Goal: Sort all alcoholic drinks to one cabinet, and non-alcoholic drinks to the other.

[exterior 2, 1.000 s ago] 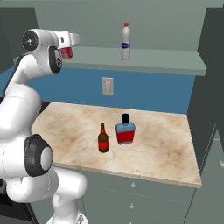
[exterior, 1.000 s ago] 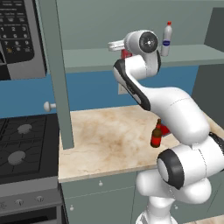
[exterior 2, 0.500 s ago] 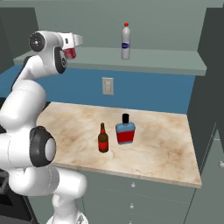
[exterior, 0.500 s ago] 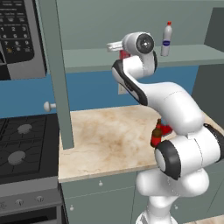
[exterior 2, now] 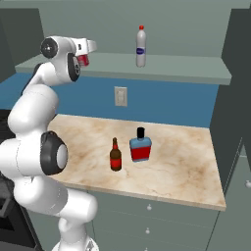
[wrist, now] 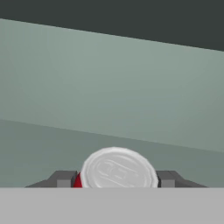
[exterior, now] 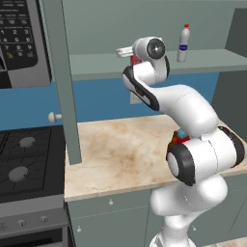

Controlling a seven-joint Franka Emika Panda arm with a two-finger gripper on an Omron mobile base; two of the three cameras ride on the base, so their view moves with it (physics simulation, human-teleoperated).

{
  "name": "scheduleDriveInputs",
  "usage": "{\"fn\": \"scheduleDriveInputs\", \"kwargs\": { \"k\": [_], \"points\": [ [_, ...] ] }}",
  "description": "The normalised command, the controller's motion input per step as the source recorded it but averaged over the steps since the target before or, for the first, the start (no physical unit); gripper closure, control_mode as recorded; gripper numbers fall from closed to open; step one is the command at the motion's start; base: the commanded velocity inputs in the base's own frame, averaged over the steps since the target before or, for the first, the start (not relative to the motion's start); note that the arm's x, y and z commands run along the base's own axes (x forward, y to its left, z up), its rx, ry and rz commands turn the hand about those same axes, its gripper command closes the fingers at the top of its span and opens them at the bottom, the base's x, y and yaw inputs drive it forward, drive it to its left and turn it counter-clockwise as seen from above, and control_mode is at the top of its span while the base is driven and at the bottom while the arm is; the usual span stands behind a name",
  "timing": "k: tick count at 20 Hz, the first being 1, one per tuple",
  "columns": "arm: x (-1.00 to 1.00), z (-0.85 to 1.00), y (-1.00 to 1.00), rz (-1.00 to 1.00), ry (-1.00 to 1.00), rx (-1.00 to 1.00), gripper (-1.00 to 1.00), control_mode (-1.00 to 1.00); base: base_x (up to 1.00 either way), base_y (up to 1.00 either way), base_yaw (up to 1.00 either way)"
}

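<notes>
My gripper [exterior 2: 83, 57] is shut on the small red soda can [exterior 2: 83, 60], held at the left end of the upper cabinet shelf [exterior 2: 171, 71]. In the hand view the can's silver top [wrist: 119, 169] sits between my two dark fingertips [wrist: 64, 178]. From the left base view the can [exterior: 135, 60] peeks out behind my wrist. The white plastic bottle [exterior 2: 141, 46] with red cap stands upright further right on the same shelf [exterior: 96, 65]. Down on the marble counter [exterior 2: 186, 162] the brown beer bottle [exterior 2: 115, 156] and the squat red-and-blue bottle [exterior 2: 140, 147] stand side by side.
A stove [exterior: 24, 159] adjoins the counter on the left, with a microwave [exterior: 19, 43] above it. An open cabinet door [exterior: 62, 82] stands edge-on between stove and shelf. A dark tall cabinet side [exterior 2: 235, 98] bounds the right. A wall outlet [exterior 2: 120, 96] is under the shelf.
The gripper and the can have moved deeper in over the shelf. The arm's lower links have shifted slightly. The bottles have not moved.
</notes>
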Motion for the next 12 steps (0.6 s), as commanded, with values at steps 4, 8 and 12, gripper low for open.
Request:
{"fn": "scheduleDriveInputs", "kwargs": {
  "k": [4,8,12],
  "points": [
    [0.32,-0.11,0.00,0.00,0.00,0.00,1.00,-1.00,0.00,0.00,0.00],
    [0.32,-0.11,0.00,0.00,0.00,0.00,1.00,-1.00,0.00,0.00,0.00],
    [0.30,-0.10,0.00,0.00,0.00,0.00,1.00,-1.00,0.00,0.00,0.00]
  ]
}}
